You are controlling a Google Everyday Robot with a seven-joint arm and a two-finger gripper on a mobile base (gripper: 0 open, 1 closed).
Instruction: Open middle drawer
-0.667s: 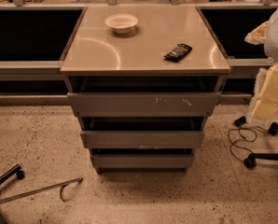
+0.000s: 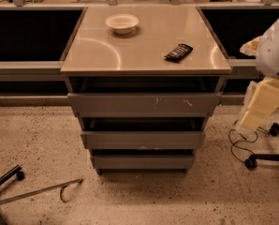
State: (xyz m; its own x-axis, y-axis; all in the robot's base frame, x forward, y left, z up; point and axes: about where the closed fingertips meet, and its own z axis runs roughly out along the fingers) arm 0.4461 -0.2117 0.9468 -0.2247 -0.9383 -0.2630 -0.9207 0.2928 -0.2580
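Note:
The middle drawer [image 2: 142,139] is the plain grey front between two others in the cabinet below the tan countertop [image 2: 106,50]. It looks closed, in line with its neighbours, with a dark gap above it. The scuffed top front [image 2: 144,104] is above it and the smallest front [image 2: 143,161] is below. My gripper is in view. My white and cream arm [image 2: 263,100] shows at the right edge, to the right of the cabinet and apart from it.
A white bowl [image 2: 122,22] and a dark snack packet [image 2: 179,52] lie on the countertop. A chair base with a castor and cables [image 2: 252,161] is on the speckled floor at right. Metal legs [image 2: 36,191] lie at lower left.

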